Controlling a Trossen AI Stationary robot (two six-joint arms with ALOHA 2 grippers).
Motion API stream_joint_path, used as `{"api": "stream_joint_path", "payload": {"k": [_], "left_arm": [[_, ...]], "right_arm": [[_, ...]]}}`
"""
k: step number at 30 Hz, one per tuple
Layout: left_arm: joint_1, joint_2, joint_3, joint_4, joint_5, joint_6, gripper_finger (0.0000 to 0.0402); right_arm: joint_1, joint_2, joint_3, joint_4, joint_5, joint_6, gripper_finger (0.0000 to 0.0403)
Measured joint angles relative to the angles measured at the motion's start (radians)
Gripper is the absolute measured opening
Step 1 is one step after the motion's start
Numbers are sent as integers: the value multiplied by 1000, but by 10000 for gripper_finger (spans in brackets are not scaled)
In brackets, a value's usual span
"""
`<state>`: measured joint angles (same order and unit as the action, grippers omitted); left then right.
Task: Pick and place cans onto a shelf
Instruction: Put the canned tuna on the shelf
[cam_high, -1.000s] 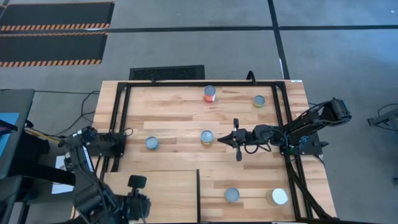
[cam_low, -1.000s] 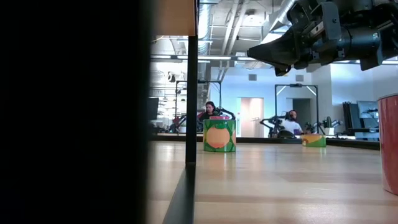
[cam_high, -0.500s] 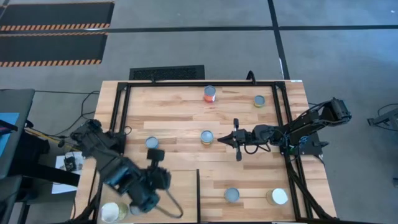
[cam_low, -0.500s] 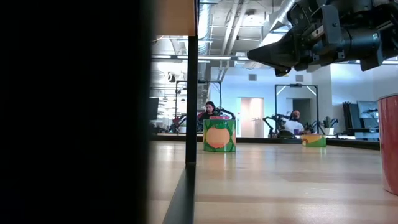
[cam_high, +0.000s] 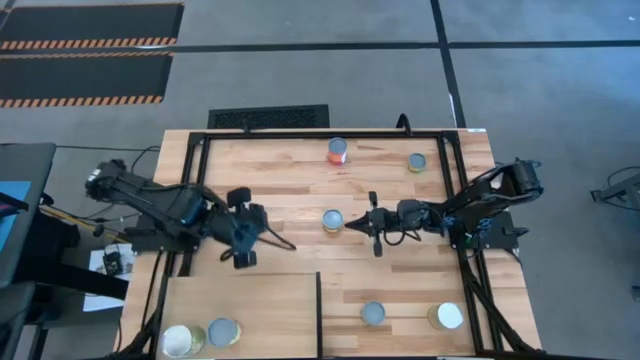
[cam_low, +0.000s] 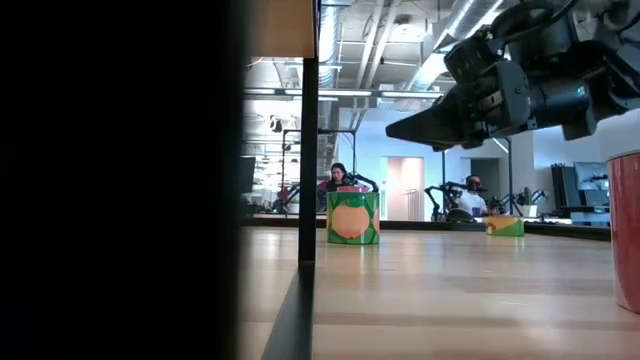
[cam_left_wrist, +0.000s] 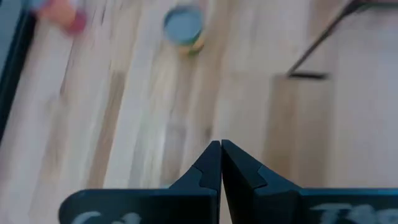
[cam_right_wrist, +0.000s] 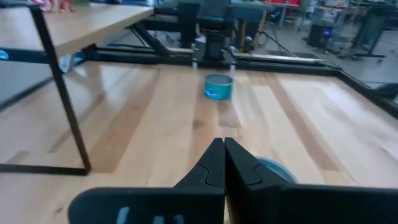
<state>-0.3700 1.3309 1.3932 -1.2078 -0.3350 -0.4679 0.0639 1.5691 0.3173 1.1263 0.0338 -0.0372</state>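
I see the left gripper (cam_high: 268, 236) over the bench (cam_high: 290, 180), left of centre, fingers pressed together and empty. The right gripper (cam_high: 352, 226) hangs just beside the yellow-green can (cam_high: 333, 220) at mid-bench, also clenched on nothing. Two cans sit on the shelf (cam_high: 270, 300): a white-topped can (cam_high: 178, 339) and a grey-topped can (cam_high: 222, 331), side by side at its near left corner. The red-orange can (cam_high: 337, 150) and another can (cam_high: 416, 161) stand at the far edge; two more (cam_high: 373, 313) (cam_high: 448, 316) lie near the front right.
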Motion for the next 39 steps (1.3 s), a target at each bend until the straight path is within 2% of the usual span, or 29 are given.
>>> {"api": "stream_joint_path", "payload": {"k": [6,11,17,20,29,39], "left_arm": [[153,-156,-324,56,46,-63,0],[254,-215,-470,130,120,-30,0],[334,-212,-537,151,114,48,19],[369,-208,-572,176,152,74,39],[408,-169,-649,273,196,162,87],[409,-86,-659,285,240,293,94]], "right_arm": [[-16,15,-14,61,-11,11,11],[-15,13,-13,77,-13,11,11],[-15,13,-13,79,-12,11,11],[-15,13,-13,79,-12,11,11],[-15,13,-12,73,-11,12,11],[-15,13,-12,69,-11,12,12]]}}
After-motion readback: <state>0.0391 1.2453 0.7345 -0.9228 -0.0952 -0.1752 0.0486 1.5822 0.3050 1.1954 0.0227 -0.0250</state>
